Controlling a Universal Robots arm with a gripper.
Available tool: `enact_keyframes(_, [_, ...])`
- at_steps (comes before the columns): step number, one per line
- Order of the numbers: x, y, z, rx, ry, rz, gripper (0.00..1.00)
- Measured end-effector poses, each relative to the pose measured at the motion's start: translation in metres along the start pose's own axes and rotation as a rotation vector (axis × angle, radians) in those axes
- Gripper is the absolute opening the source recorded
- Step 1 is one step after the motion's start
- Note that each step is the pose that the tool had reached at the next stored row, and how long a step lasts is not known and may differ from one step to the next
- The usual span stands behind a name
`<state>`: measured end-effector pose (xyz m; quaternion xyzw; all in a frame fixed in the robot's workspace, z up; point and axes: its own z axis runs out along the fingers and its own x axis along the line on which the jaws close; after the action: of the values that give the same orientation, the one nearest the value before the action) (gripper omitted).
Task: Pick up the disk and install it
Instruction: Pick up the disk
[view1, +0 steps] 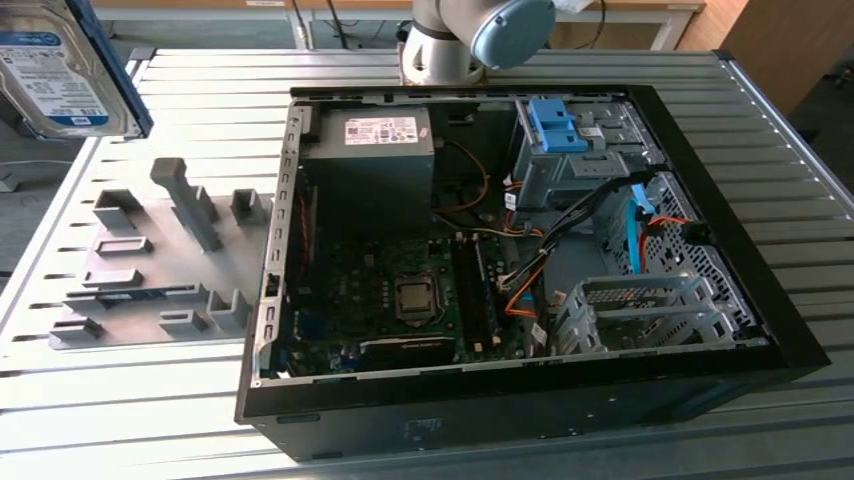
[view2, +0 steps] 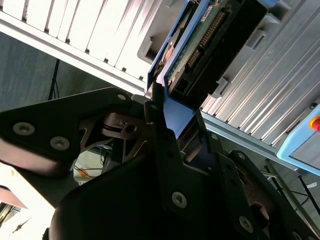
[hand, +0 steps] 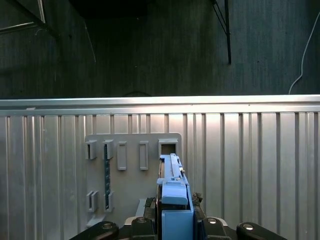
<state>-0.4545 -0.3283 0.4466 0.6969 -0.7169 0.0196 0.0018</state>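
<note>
High at the exterior view's left, raised off the ribbed aluminium tabletop (view1: 147, 400), hangs the flat rectangular silver metal disk (view1: 60, 75) with its white-and-blue label and blue plastic rails. Black fingers (view2: 159, 135) are clamped against its blue-railed sides, above a grey moulded slotted fixture (hand: 130, 165).
</note>
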Motion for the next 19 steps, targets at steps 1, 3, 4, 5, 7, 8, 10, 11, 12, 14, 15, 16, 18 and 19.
enact_keyframes(1, [0.0, -0.0001, -0.0015, 0.0, 0.0, 0.0, 0.36])
enact_keyframes(3, [0.0001, -0.0001, -0.0044, 0.0, 0.0, 0.0, 0.36])
enact_keyframes(4, [0.0002, -0.0001, -0.0058, 0.0, 0.0, 0.0, 0.36])
enact_keyframes(5, [0.0002, -0.0002, -0.0072, 0.0, 0.0, 0.0, 0.36])
enact_keyframes(7, [0.0003, -0.0003, -0.0104, 0.0, 0.0, 0.0, 0.36])
enact_keyframes(8, [0.0004, -0.0003, -0.0118, 0.0001, 0.0, 0.0, 0.36])
enact_keyframes(10, [0.0004, -0.0004, -0.0149, 0.0, 0.0, 0.0, 0.36])
enact_keyframes(11, [0.0005, -0.0004, -0.0163, 0.0, 0.0, 0.0, 0.36])
enact_keyframes(12, [0.0005, -0.0005, -0.0178, 0.0001, 0.0, 0.0, 0.36])
enact_keyframes(14, [0.0006, -0.0006, -0.0208, 0.0, 0.0, 0.0, 0.36])
enact_keyframes(15, [0.0007, -0.0006, -0.0224, 0.0001, 0.0, 0.0, 0.36])
enact_keyframes(16, [0.0007, -0.0006, -0.0239, 0.0001, -0.0001, 0.0, 0.36])
enact_keyframes(18, [0.0008, -0.0007, -0.0272, 0.0, 0.0, 0.0, 0.36])
enact_keyframes(19, [0.0009, -0.0007, -0.0288, 0.0, 0.0, 0.0, 0.36])
